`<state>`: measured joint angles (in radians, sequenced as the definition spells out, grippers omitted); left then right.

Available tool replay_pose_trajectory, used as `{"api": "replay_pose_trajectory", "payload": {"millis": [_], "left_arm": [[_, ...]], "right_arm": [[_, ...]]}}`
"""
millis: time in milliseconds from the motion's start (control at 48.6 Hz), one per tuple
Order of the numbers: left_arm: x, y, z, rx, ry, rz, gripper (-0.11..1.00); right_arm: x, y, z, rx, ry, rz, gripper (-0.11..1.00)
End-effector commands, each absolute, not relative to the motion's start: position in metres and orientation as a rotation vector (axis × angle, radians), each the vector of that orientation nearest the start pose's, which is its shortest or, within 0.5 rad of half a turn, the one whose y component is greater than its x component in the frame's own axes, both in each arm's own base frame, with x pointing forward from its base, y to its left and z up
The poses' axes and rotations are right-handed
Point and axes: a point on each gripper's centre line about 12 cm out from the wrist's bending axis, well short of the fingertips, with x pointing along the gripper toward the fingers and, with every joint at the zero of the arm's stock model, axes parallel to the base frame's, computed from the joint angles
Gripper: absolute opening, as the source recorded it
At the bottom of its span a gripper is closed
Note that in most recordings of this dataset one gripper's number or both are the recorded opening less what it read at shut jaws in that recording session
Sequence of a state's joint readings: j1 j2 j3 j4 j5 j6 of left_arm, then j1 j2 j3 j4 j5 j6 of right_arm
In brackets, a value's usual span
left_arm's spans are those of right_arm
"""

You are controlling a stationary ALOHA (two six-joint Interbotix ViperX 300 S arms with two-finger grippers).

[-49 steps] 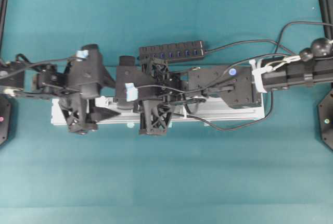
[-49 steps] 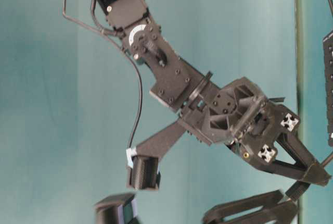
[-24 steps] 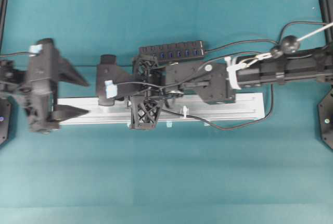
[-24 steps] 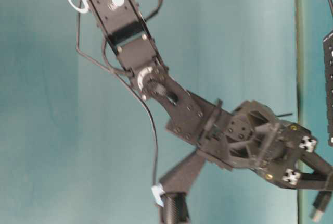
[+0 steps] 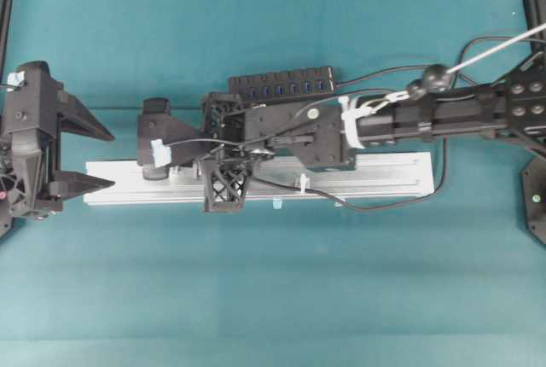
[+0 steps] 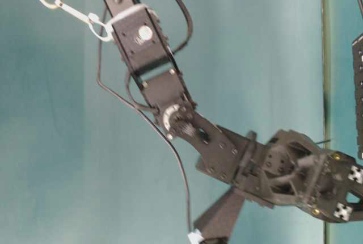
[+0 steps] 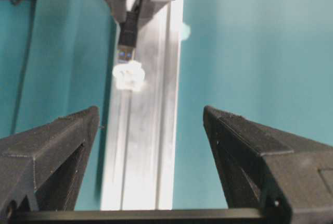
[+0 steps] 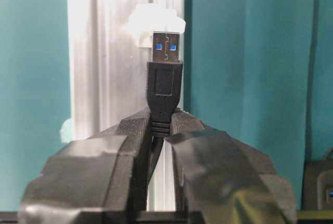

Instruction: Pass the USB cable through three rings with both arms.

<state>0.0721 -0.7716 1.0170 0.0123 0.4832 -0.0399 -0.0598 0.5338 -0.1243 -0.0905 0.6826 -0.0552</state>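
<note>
- We see the silver rail [image 5: 256,177] lying lengthwise on the teal table [image 5: 273,299], with the black hub strip [image 5: 281,85] just behind it.
- The right gripper [image 8: 161,130] is clamped on the USB cable [image 8: 164,86], its plug pointing at a white ring [image 8: 154,22] just ahead on the rail.
- The left gripper [image 7: 151,130] hangs at the rail's left end, fingers spread wide, holding nothing.
- Another ring [image 5: 301,184] sits mid-rail.
</note>
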Motion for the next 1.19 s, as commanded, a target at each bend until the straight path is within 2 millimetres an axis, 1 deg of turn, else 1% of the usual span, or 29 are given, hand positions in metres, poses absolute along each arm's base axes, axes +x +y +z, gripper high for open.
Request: {"api": "replay_pose_trajectory", "payload": {"millis": [0,411,555,884,1070,1172], "left_arm": [[0.214,0.017,0.237,-0.051,0.712,0.087,0.88],[0.212,0.017,0.232,-0.050,0.724,0.087,0.87],[0.212,0.017,0.232,-0.050,0.724,0.087,0.87],[0.211,0.017,0.230,-0.050,0.727,0.087,0.87],[0.211,0.017,0.230,-0.050,0.726,0.087,0.87],[0.211,0.017,0.230,-0.050,0.721,0.087,0.87]], "right_arm": [[0.536,-0.046,0.139,-0.116,1.077,-0.044,-0.07],[0.537,-0.047,0.136,-0.118,1.085,-0.044,-0.07],[0.537,-0.043,0.138,-0.122,1.094,-0.037,-0.07],[0.542,-0.034,0.140,-0.129,1.083,-0.023,-0.07],[0.546,-0.033,0.141,-0.122,1.071,-0.022,-0.07],[0.549,-0.037,0.144,-0.119,1.059,-0.029,-0.07]]}}
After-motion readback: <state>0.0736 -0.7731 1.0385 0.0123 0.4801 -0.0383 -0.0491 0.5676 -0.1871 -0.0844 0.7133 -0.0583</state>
